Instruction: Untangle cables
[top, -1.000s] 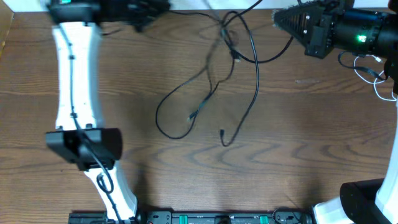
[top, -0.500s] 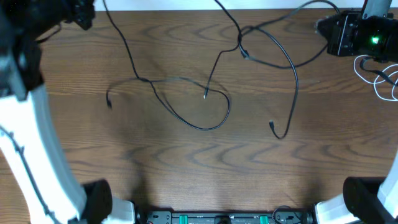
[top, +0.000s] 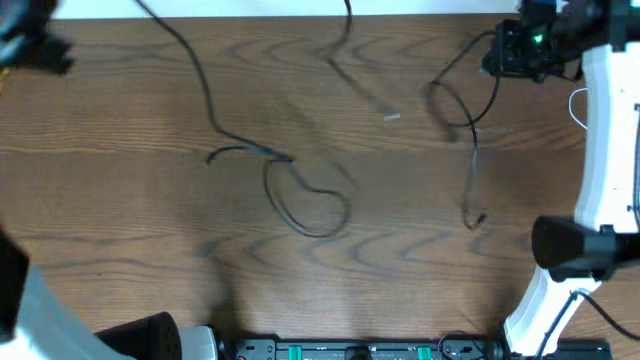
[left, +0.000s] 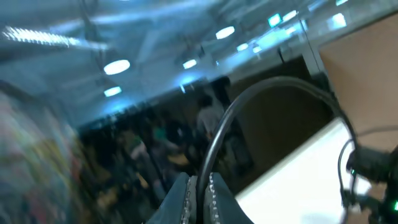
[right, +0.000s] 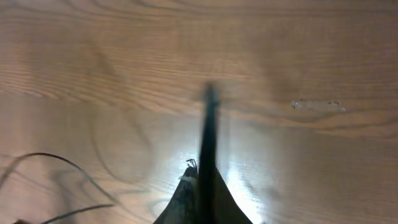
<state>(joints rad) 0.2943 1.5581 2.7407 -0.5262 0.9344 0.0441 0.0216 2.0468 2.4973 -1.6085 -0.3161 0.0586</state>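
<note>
The table (top: 150, 260) is of brown wood with a clear grain. Its top is smooth and a little glossy: in my right wrist view a bright patch of light reflects from it. The black cables (top: 318, 235) have a thin, smooth sheath that looks like matt plastic or rubber. The fingers (left: 217, 200) of my left gripper (left: 200, 186) are dark and matt, with a fine toothed edge. My right arm (top: 610, 140) has a white, smooth plastic shell.
</note>
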